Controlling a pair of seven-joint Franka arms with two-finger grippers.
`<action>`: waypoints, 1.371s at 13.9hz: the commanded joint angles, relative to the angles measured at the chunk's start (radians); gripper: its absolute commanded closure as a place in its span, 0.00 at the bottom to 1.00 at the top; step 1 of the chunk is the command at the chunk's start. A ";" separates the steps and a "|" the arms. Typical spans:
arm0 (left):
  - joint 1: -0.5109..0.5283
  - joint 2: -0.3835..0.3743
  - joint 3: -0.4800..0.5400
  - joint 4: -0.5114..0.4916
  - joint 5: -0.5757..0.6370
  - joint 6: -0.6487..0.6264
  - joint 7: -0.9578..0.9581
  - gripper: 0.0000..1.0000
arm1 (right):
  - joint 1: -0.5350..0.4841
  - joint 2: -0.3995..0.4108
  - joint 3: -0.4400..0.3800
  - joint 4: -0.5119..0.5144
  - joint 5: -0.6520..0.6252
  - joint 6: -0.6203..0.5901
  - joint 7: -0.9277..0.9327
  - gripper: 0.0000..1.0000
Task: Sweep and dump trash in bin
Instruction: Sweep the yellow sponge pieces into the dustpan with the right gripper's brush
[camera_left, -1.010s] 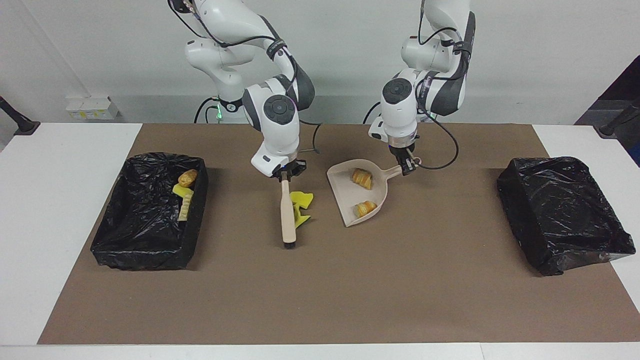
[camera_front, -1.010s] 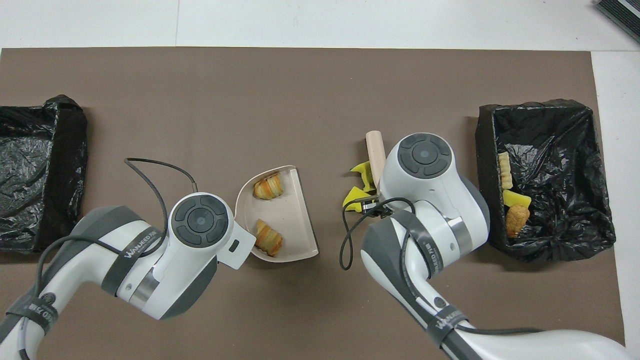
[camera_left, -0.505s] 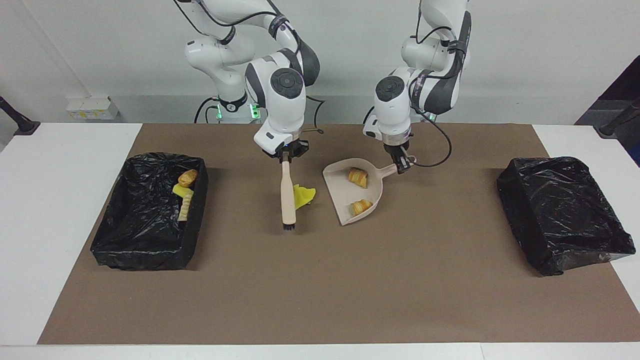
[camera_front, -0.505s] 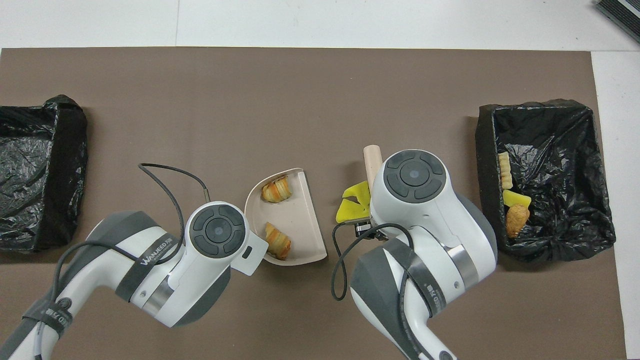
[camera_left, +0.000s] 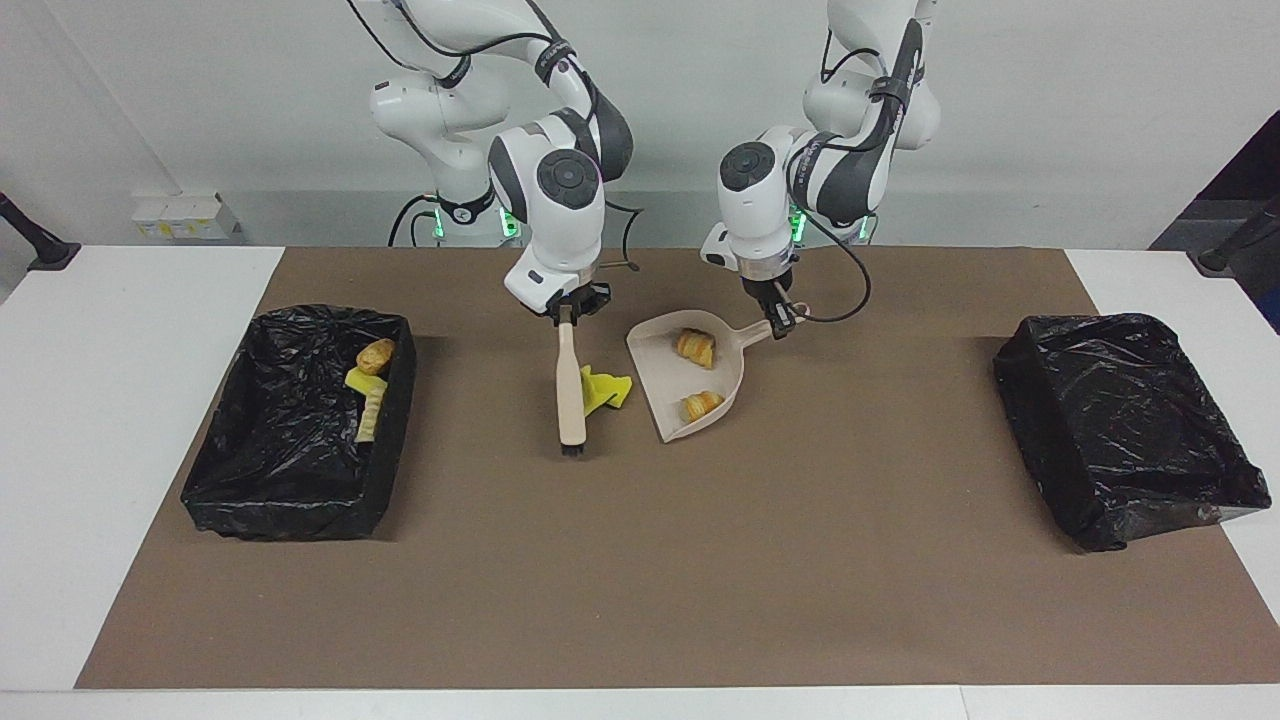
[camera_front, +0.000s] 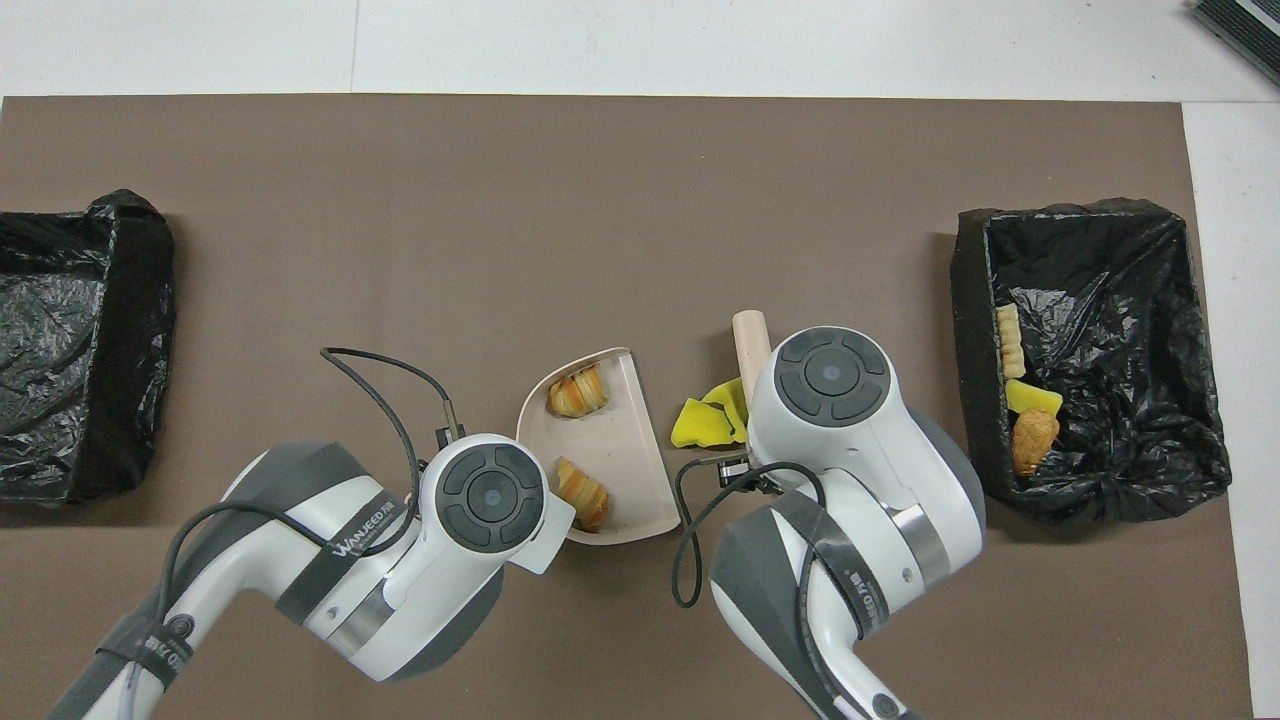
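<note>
At the middle of the worktop (camera_left: 640, 600), the right claw (camera_left: 567, 309) is clamped on the handle of the brush (camera_left: 570, 385), which slants down so its bristle end meets the brown mat (camera_left: 700, 560) farther from the robots than the claw. One yellow scrap lies on the mat touching the brush, on the side toward the left arm's end, just below and beside the claw. Next to it sits the dustpan (camera_left: 670, 385), its open edge turned toward the scrap with a narrow gap between. The left claw (camera_left: 778, 322) grips the pan's handle at the end nearer the robots. Two tan pastry lumps (camera_left: 695, 348) rest inside the pan, one nearer the handle, the other (camera_left: 701, 405) close to the lip. Toward the right arm's end stands a black-lined bin (camera_left: 290, 505) holding three more scraps (camera_left: 368, 385) against its wall nearest the brush: a brown lump, a yellow chunk and a pale ridged piece. A second black-lined bin (camera_left: 1130, 430) stands toward the left arm's end, well apart from both claws.
</note>
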 joint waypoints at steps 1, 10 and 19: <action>-0.016 0.003 0.011 0.015 0.024 -0.032 -0.018 1.00 | -0.022 -0.014 0.006 -0.049 0.049 0.060 -0.028 1.00; -0.004 0.003 0.011 -0.012 0.023 0.062 0.003 1.00 | 0.130 -0.009 0.006 -0.062 0.249 0.160 -0.025 1.00; 0.087 0.018 0.011 -0.064 0.011 0.248 0.109 1.00 | 0.184 0.000 0.006 -0.014 0.257 0.154 0.044 1.00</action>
